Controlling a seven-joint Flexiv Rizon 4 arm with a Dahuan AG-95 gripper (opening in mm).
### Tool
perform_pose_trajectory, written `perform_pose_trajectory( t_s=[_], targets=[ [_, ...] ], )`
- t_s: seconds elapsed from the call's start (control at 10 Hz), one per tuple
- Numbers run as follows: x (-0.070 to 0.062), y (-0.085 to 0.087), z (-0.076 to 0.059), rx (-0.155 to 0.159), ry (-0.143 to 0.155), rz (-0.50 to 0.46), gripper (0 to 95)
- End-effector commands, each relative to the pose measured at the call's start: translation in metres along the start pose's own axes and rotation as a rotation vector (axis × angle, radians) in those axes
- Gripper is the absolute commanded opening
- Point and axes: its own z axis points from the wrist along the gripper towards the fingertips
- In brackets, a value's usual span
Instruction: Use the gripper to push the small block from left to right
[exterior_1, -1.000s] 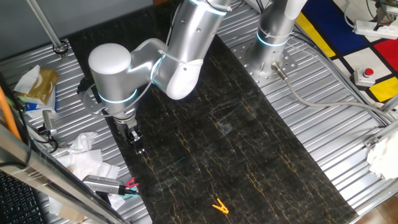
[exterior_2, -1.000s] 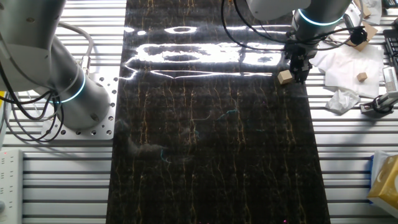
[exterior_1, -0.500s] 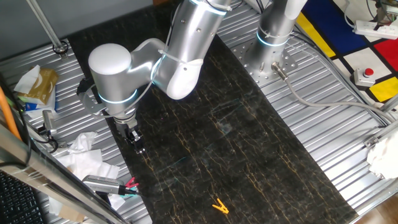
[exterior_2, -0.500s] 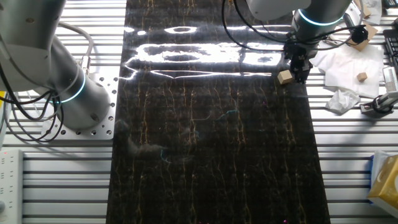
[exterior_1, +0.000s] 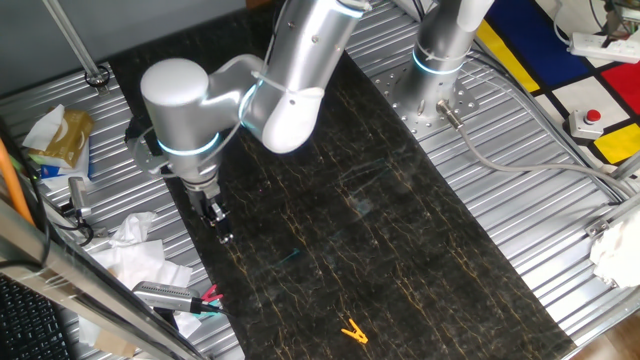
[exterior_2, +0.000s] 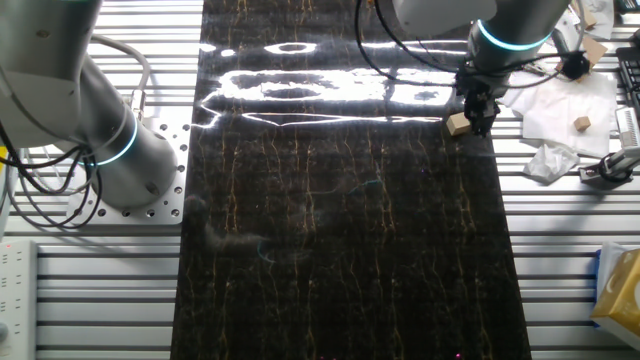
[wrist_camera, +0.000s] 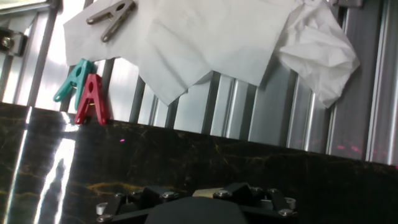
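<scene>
Position: my gripper (exterior_2: 479, 117) stands low over the dark marbled mat (exterior_2: 340, 230), near the mat's edge where the crumpled tissue (exterior_2: 556, 100) lies on the slatted metal table (exterior_2: 570, 240).
Block: the small wooden block (exterior_2: 458, 123) sits on the mat, just beside my fingertips and apparently touching them on the side facing the mat's open middle. In the one fixed view my fingers (exterior_1: 222, 225) hide it.
Pincer state: nothing between the fingers, but how far apart they stand I cannot tell for certain; the hand view shows only the dark housing (wrist_camera: 193, 202) with a pale sliver at its centre.
Stage: judged as the start of the push; the block lies near the mat's edge with nearly the whole mat ahead.
Risk, rotation: if contact is off the block's centre, it may spin and slip past my tip.
Risk, height: riding too high could skim over the cube; too low could drag on the mat.
Nearby items: red and teal clips (wrist_camera: 84, 90) beyond the mat edge, behind the push line.
</scene>
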Motion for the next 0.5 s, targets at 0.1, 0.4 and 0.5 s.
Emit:
perform_pose_trajectory(
  t_s=[0.1,0.4,0.5],
  targets=[
    [-0.0012,0.0001,0.0044,-0.017,0.001,0.023,76.0],
    [-0.0006,0.0007,0.0076,-0.022,0.001,0.025,76.0],
    [0.0007,0.001,0.0088,-0.021,0.001,0.024,76.0]
  ],
)
